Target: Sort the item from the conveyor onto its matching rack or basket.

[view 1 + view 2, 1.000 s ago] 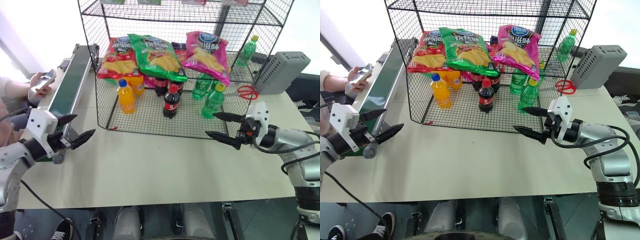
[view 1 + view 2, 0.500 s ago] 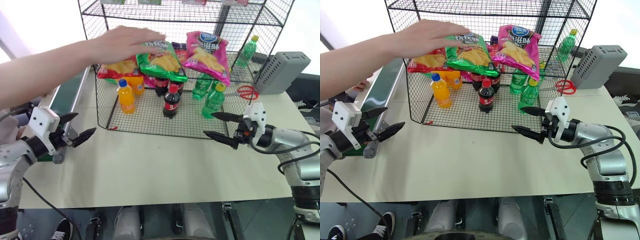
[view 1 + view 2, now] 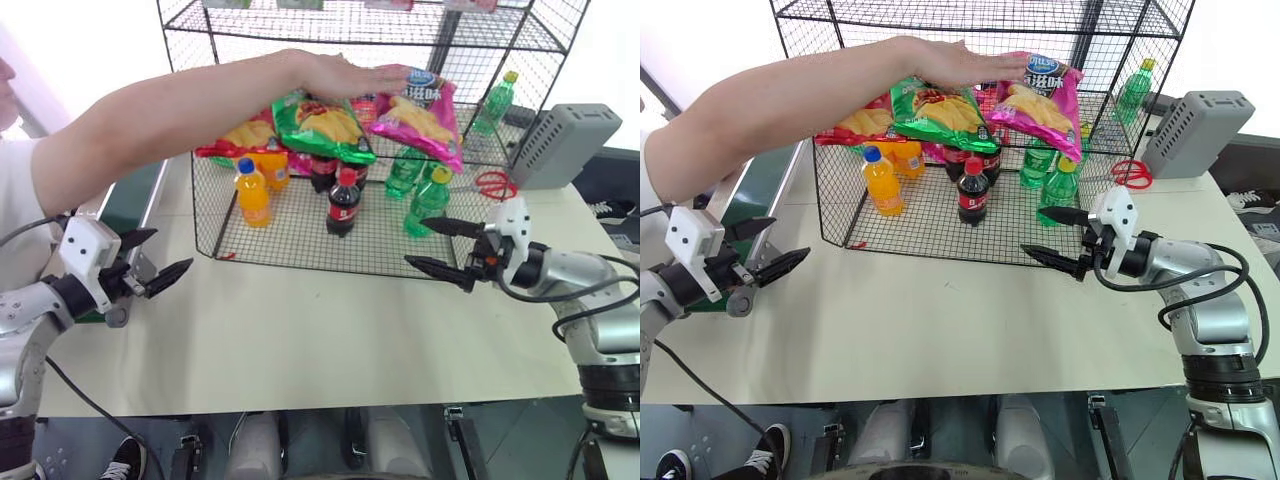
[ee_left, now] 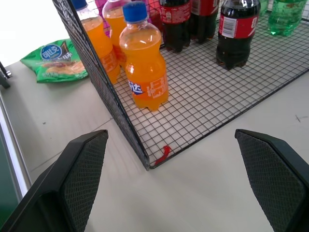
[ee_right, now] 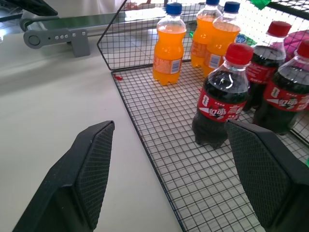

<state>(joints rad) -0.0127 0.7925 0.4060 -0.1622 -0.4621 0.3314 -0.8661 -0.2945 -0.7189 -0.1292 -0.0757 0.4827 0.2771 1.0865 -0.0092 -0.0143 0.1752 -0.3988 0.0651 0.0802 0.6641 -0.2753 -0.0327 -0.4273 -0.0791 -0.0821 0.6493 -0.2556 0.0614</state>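
**Bottles, spare bags and desk clutter**

An orange soda bottle (image 3: pixel 251 192) stands at nine o'clock from a cola bottle (image 3: pixel 342 203), with green soda bottles (image 3: pixel 427 200) at three o'clock of the cola. Above them lie a red chip bag (image 3: pixel 232 138) and a green chip bag (image 3: pixel 322 124). A person's arm (image 3: pixel 190 110) reaches across these bags. Red scissors (image 3: pixel 491 184) and a grey box (image 3: pixel 561 143) lie on the beige table (image 3: pixel 320 340).

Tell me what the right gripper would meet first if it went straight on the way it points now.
Judging by its wrist view, the open right gripper would likely meet the cola bottle standing at the front of the black wire rack, after crossing the rack's low front edge; depth is uncertain.
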